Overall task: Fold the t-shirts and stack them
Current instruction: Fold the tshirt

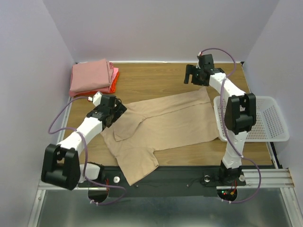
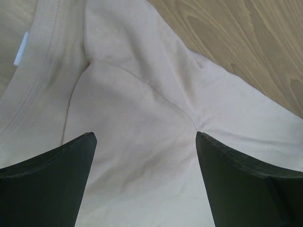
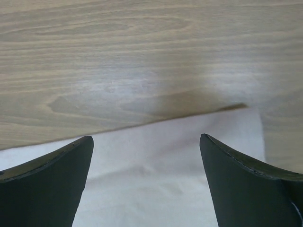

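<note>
Gaping wide and empty: left claw [image 2: 147, 142] over creased cloth, right claw [image 3: 147, 142] at the upper-right corner. Spread mid-frame on the bench [image 1: 156, 80]: tan t-shirt [image 1: 165, 123], lower end past the edge. Could slide off if dragged downward, or fold crooked over creases.

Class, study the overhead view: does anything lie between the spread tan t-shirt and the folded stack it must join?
Only the left gripper does, in the air. Under it, only bare table separates the tan t-shirt from the folded stack at the far left corner. The left gripper, open, hangs over the shirt's edge on that side.
</note>
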Motion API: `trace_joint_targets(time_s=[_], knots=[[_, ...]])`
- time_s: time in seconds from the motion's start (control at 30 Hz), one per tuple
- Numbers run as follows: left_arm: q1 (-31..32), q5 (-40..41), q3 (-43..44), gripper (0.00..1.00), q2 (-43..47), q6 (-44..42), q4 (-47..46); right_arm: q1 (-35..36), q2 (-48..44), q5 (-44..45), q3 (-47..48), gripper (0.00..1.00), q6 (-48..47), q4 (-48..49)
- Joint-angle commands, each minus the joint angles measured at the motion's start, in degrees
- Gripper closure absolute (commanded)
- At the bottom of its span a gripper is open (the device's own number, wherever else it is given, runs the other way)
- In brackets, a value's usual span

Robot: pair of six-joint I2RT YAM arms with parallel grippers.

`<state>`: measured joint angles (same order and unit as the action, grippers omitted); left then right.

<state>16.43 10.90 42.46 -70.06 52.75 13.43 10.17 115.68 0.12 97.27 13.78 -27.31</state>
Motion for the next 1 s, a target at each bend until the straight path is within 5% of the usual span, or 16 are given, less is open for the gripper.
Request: trace_joint_targets(time_s=[0.0,0.53,0.97], knots=[[-0.3,2.3,4.6,0.02,-6.9,-3.6,-7.7,0.5,5.9,-0.5,5.1,0.0,1.5,0.6],[-3.8,4.7,20.9,0.02,-35.1,-8.6,-6.1,-4.5,15.2,12.8,7.6,0.0,11.1,0.6],[-3.8,3.6,50.0,0.02,-54.8,-17.9,0.1,-7.9,17.6,12.4,11.6,0.0,11.6,0.6]])
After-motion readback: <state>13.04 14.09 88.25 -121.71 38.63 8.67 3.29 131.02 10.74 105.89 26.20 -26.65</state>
